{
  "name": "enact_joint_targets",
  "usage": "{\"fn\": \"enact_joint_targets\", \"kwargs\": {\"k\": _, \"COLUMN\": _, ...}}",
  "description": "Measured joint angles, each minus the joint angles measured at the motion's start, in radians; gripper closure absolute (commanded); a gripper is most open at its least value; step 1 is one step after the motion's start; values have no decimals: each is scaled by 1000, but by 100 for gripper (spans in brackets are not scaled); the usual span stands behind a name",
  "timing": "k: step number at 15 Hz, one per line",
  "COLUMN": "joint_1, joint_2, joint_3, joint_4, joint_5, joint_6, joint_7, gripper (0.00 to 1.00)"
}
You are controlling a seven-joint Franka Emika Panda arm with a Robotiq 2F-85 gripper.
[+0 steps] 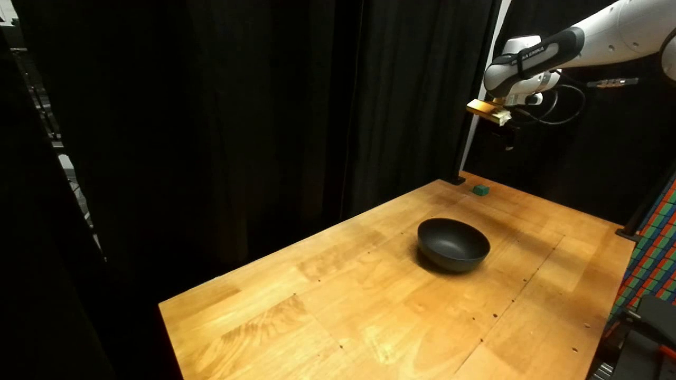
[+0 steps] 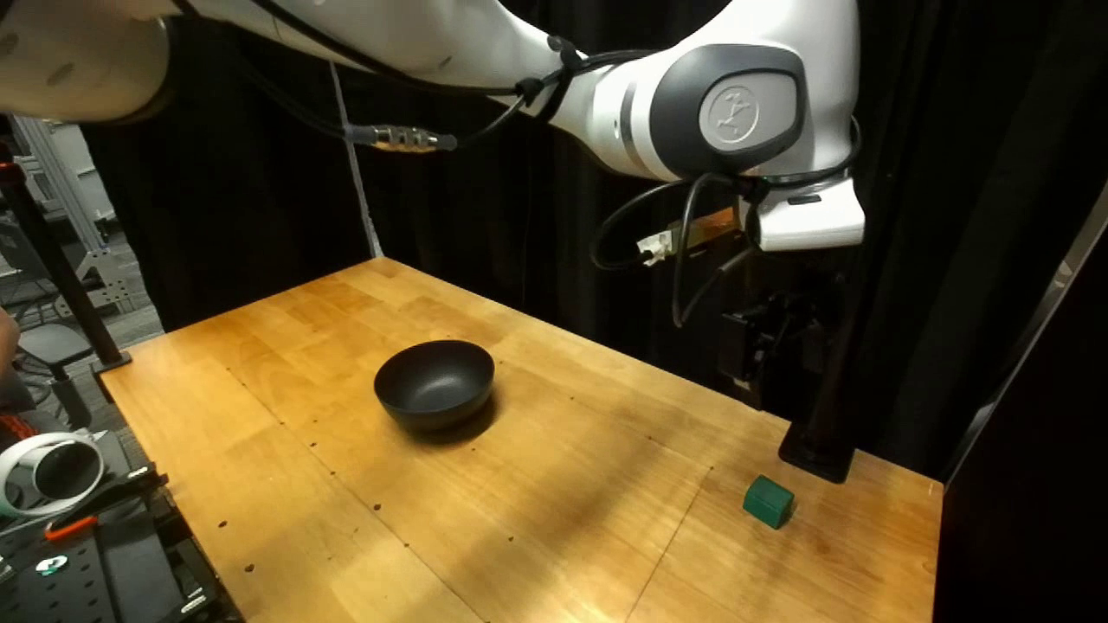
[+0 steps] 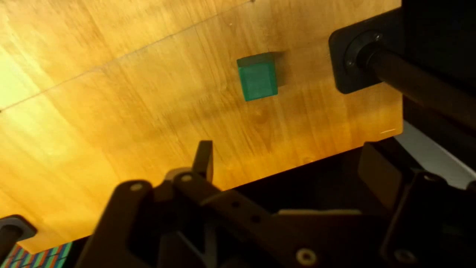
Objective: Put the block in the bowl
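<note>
On the far end of the wooden tabletop point(image 1: 369, 316), in an exterior view, sits the task's small teal-green block point(image 1: 480, 190). Nearer and a little to its left rests a round, matte-black bowl point(image 1: 453, 244), upright and well apart from the block. The white Franka Panda arm point(image 2: 485, 45) reaches in from the left in an exterior view; there the block lies near and to the right, the bowl farther off to the left, and a metal cable connector point(image 2: 402, 138) hangs beneath the arm. Raised above the level of the tabletop, near the block's end, the Robotiq gripper point(image 3: 292, 162) is released, its two fingers point(image 3: 380, 176) spread wide apart. In the wrist view the block lies on the wood between the left and right fingertips from side to side, but farther out, clear of both. To its right a dark post point(image 3: 416, 76) rises from a black base plate point(image 3: 344, 61). Black curtains point(image 1: 237, 132) hang behind the tabletop in both exterior views; at the right in an exterior view shows a red, green and blue patterned surface point(image 1: 657, 248).
</note>
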Motion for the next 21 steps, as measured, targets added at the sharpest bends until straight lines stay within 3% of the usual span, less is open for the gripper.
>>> {"fn": "enact_joint_targets", "kwargs": {"k": 5, "joint_1": -18, "joint_2": 53, "joint_3": 0, "joint_4": 91, "joint_5": 1, "joint_6": -47, "joint_7": 54, "gripper": 0}}
{"fn": "enact_joint_targets", "kwargs": {"k": 13, "joint_1": 1, "joint_2": 96, "joint_3": 8, "joint_4": 51, "joint_5": -5, "joint_6": -38, "joint_7": 51, "gripper": 0}}
{"fn": "enact_joint_targets", "kwargs": {"k": 21, "joint_1": 10, "joint_2": 184, "joint_3": 16, "joint_4": 11, "joint_5": -5, "joint_6": 160, "joint_7": 52, "gripper": 0}}
